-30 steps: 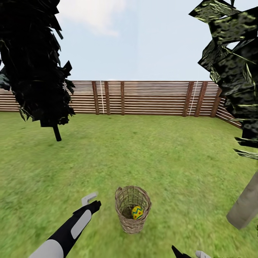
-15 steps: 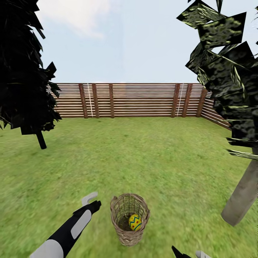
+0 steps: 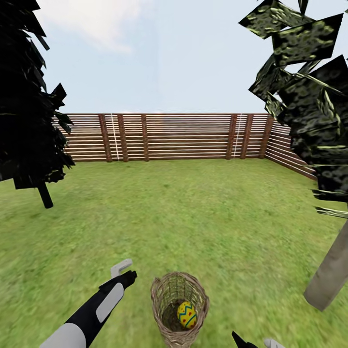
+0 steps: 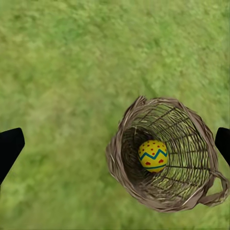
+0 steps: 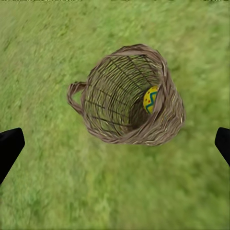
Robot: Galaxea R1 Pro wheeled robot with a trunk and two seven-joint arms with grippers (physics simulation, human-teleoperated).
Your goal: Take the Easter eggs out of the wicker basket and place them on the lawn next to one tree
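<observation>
The left gripper (image 3: 123,271) hangs over the lawn (image 3: 193,212) just beside the wicker basket (image 3: 179,309), fingers spread wide, nothing between them. The right gripper (image 3: 251,344) sits at the basket's other side, likewise splayed and empty in its wrist view. 1 Easter egg (image 3: 186,314) lies inside the basket, against its wall. Open grass runs from the basket to the slatted fence (image 3: 174,137). 2 trees: the pale-trunked tree (image 3: 333,270) near the basket, a dark-trunked tree (image 3: 44,195) farther off.
</observation>
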